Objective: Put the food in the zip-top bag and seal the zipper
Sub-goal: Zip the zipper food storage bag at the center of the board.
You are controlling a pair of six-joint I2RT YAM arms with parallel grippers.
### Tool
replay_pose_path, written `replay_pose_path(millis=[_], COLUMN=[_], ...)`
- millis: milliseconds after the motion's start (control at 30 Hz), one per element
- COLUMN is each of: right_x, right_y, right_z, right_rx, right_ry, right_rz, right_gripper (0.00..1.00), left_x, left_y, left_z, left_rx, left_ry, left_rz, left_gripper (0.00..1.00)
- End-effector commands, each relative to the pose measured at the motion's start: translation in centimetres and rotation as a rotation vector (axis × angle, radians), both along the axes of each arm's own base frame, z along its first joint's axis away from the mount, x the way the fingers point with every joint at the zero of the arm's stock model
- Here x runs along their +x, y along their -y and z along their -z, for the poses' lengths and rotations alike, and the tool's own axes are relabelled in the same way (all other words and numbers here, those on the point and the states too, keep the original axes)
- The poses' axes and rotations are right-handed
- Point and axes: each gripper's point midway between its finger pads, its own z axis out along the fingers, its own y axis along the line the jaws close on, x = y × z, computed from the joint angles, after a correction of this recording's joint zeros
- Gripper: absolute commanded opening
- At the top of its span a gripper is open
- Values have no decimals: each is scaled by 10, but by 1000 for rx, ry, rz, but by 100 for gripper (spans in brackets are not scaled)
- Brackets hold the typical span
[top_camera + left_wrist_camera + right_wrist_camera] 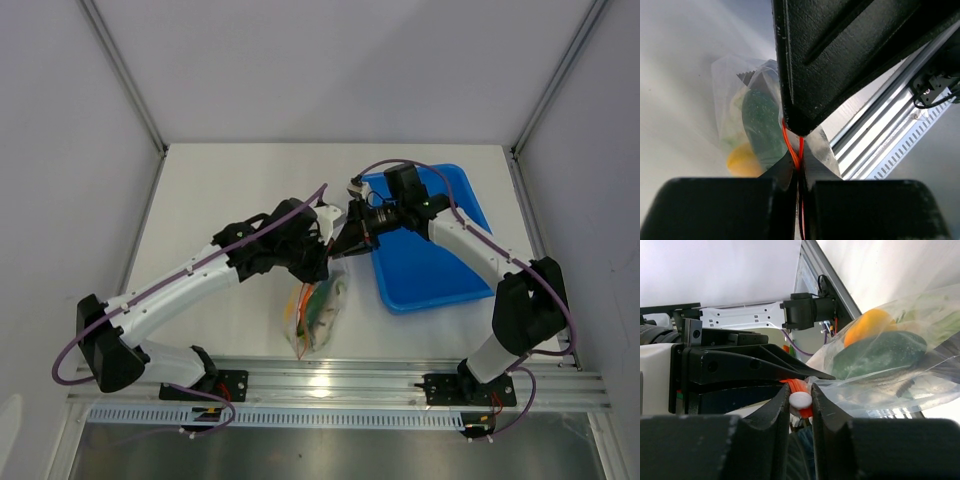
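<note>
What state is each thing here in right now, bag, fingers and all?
zip-top bag: held by its mouth.
food: inside the bag.
zipper: pinched by the left fingers, with the right fingers around it; sealed or not, unclear.
left fingers: shut on the zipper.
right fingers: slightly open around the zipper.
blue tray: flat on the table.

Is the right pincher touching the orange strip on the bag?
Touching. In the right wrist view, the right gripper has its fingers around the orange zipper strip and its white slider.
</note>
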Motion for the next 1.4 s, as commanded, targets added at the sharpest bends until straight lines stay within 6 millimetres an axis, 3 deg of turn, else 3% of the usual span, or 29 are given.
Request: replay_pose_path(millis=[0, 100, 233, 367, 500, 767, 1000, 1367], right_x=[15, 17, 20, 22, 6, -22, -39, -61], right_y=[4, 9, 14, 17, 25, 32, 25, 14], right_z=[-17, -19, -27, -41, -63, -66, -62, -54], right_rx=[16, 1, -13, 69, 151, 263, 288, 315], right_ry=[77, 105, 184, 237, 383, 566, 648, 635], right_rz=[23, 20, 24, 31, -8, -107, -165, -250], right_gripper=[24, 48, 99, 99, 99, 99, 83, 60], left_x=[-15, -27, -36, -39, -45, -59, -60, -54], left_y=[2, 2, 0, -3, -4, -5, -1, 4], left_z=[-14, -20, -32, -45, -62, -82, -88, -87], left_rx=[-62, -120, -180, -243, -329, -450, -493, -518], left_ry=[-20, -65, -91, -116, -142, -214, -246, -275], left_rz=[72, 126, 165, 196, 247, 343, 374, 388], left_gripper=[1, 1, 1, 1, 0, 1, 0, 1])
